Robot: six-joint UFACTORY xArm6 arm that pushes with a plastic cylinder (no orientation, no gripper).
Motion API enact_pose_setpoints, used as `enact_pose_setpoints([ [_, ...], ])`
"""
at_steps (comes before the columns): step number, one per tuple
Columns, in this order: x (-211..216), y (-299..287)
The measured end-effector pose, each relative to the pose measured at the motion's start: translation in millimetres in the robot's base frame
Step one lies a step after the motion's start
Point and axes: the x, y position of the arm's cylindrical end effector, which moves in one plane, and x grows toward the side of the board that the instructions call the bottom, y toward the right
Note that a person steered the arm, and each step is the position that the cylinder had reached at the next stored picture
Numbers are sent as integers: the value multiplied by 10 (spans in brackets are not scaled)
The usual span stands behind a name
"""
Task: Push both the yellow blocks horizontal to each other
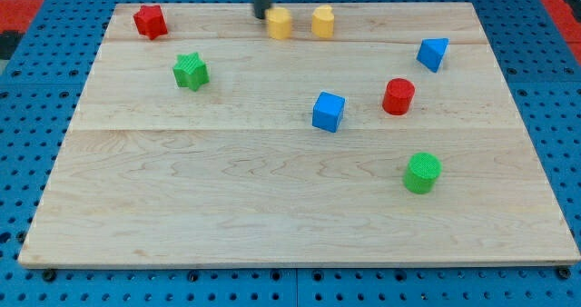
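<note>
- The rod comes down from the view's top edge, and my tip (260,15) sits just at the upper left of the left yellow block (280,23), touching it or very nearly so.
- There are no fingers on this arm, only the straight dark rod, so nothing is spread, pressed together or pinching.
- The right yellow block (322,22) stands just beside the left one, a small gap between them, both near the top edge of the board (227,207) and about level with each other.
- The red star (150,21) sits in the board's top left corner, well apart from the yellow pair.
- The green star (191,71) lies below and to the right of the red star.
- The blue cube (329,111) rests near the middle of the board, below the yellow pair.
- The red cylinder (398,96) stands to the right of the blue cube.
- The blue wedge (433,54) is up toward the view's right, above the red cylinder.
- The green cylinder (422,173) is lowest of all, below the red cylinder.
- The board lies on a blue pegboard (36,89).
</note>
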Motion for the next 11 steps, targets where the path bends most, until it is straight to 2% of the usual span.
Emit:
enact_pose_setpoints([
  [1, 21, -116],
  [2, -393, -263],
  [3, -417, 104],
  [4, -236, 638],
  [5, -136, 682],
  [6, 341, 578],
  [7, 553, 518],
  [11, 432, 465],
])
